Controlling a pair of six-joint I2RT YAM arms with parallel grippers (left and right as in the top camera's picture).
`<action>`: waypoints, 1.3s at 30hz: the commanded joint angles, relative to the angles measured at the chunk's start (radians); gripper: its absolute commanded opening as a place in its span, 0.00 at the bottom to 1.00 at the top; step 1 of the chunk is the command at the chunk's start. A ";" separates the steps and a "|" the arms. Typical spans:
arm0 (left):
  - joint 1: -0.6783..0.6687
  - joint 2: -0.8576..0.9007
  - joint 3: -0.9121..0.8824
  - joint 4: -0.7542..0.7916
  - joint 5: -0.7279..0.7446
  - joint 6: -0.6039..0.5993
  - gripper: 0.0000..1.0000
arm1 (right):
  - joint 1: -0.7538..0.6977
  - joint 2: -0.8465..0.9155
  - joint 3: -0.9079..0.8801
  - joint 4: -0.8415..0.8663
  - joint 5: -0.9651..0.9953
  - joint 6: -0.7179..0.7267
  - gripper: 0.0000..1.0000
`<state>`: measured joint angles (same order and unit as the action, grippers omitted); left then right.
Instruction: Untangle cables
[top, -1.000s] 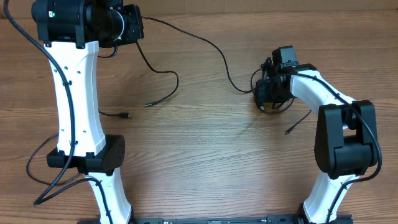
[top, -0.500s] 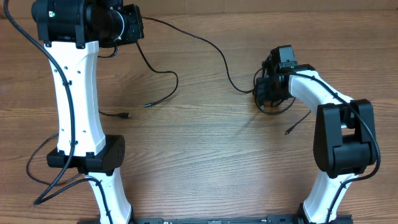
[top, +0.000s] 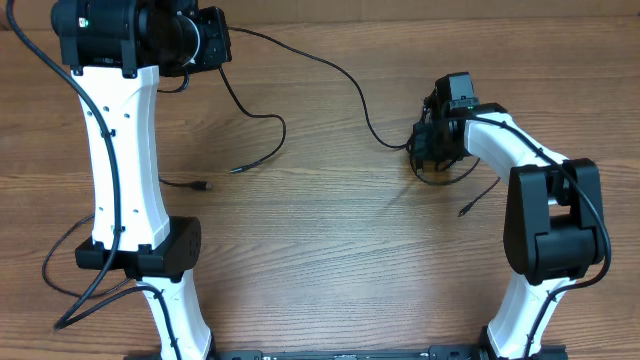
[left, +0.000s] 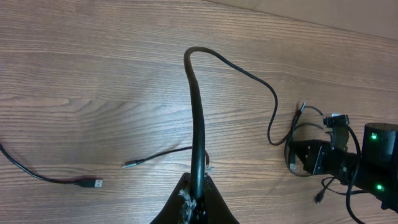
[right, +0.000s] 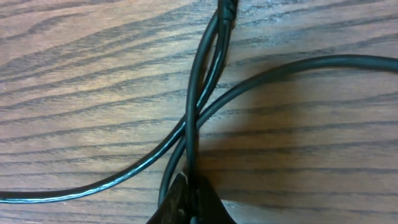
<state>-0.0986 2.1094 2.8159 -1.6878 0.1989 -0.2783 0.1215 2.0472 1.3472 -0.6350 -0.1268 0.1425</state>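
table (top: 330, 270): wood, carries both arms & thin black cables.
left arm (top: 120, 150): stretched to the far left corner in overhead view.
L jaws: closed tight on the long cable (left: 198, 118); it comes up straight out of the tips in L wrist view.
long cable: from the L jaws it rises, bends over, runs across the table to the right, dips, then joins the tangle (top: 437, 168) at the R side.
second cable (top: 283, 128): starts under the L jaws, makes one wide curve; its plug end (left: 129, 164) hangs free in the air. Cannot tell if the jaws hold this one also.
USB cable (top: 180, 183): lies apart from the others, just beside the left arm; silver plug (left: 94, 183) points to the right.
right arm (top: 505, 140): bent over, wrist low, directly at the tangle.
R jaws: closed, pinching the tangle; in R wrist view one strand runs straight into the tips, another passes left of them.
third strand (right: 323, 60): sweeps from lower left to the right edge & crosses the two strands just above the tips, touching them.
loose end (top: 466, 210): short tail out of the tangle, tip resting on the wood near the right arm, well apart from the L side cables.
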 joint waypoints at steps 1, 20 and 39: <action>-0.007 -0.017 -0.006 -0.002 0.012 0.021 0.05 | -0.027 0.006 0.065 -0.016 -0.010 0.006 0.04; -0.007 -0.017 -0.006 0.010 0.008 0.032 0.04 | -0.276 -0.092 0.184 -0.157 -0.111 0.065 0.04; -0.006 -0.159 0.082 0.576 -0.019 0.047 0.04 | -0.267 -0.091 0.063 -0.265 -0.111 0.067 0.07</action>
<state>-0.0986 2.0647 2.8513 -1.1461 0.2276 -0.2527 -0.1478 1.9789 1.4139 -0.9070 -0.2321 0.2062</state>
